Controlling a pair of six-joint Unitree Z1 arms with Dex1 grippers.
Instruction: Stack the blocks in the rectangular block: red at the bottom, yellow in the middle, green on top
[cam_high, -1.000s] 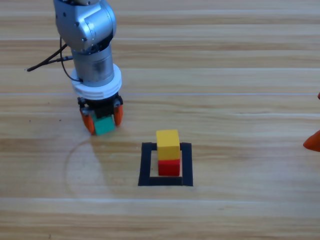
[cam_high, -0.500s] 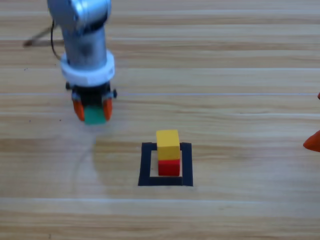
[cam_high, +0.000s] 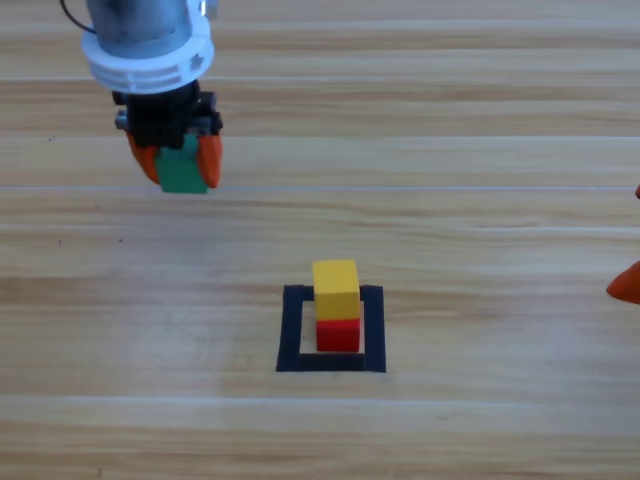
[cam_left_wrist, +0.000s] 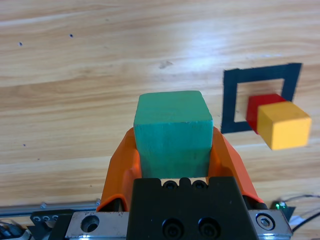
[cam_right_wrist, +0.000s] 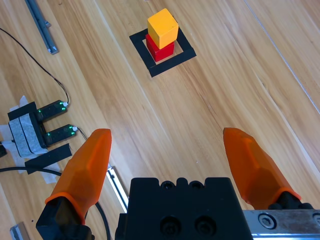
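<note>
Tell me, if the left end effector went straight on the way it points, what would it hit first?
Probably bare table. The left end effector holds the green cube, pointing down at wood beside the stack, though depth is unclear.

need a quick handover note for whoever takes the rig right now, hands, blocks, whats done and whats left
Left hand: shut on the green cube, held above the table, up and to the left of the black tape square.
Right hand: open, holding nothing, waiting at the right edge of the high view.
Done: the red cube sits inside the tape square with the yellow cube stacked on it.
Left: carry the green cube over the stack, set it squarely on the yellow cube, release and pull the left hand clear.
</note>
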